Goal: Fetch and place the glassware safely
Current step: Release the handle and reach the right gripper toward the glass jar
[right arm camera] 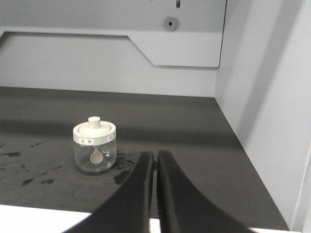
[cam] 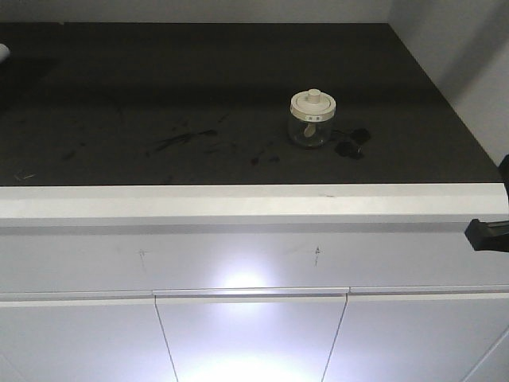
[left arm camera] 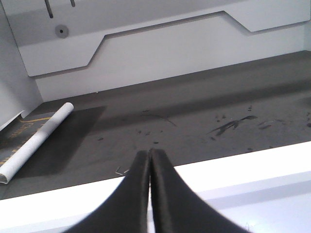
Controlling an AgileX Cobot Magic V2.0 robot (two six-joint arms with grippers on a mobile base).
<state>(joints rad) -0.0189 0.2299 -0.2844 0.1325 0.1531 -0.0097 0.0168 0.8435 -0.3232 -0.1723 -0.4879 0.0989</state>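
Observation:
The glassware is a small squat clear glass jar (cam: 311, 118) with a cream-white lid and a central knob. It stands upright on the dark countertop (cam: 119, 87), right of centre. In the right wrist view the jar (right arm camera: 95, 145) stands ahead and to the left of my right gripper (right arm camera: 155, 154), clearly apart from it. A small white spoon shows inside the jar. The right gripper is shut and empty, over the counter's white front edge. My left gripper (left arm camera: 148, 153) is shut and empty, also over the front edge. The jar is out of the left wrist view.
A white rolled tube (left arm camera: 36, 143) lies at the counter's far left. Dark smudges (cam: 351, 143) mark the surface beside the jar. A white side wall (right arm camera: 262, 97) bounds the counter on the right and a white back panel (left arm camera: 170, 48) closes the rear. White cabinet fronts (cam: 250, 334) lie below.

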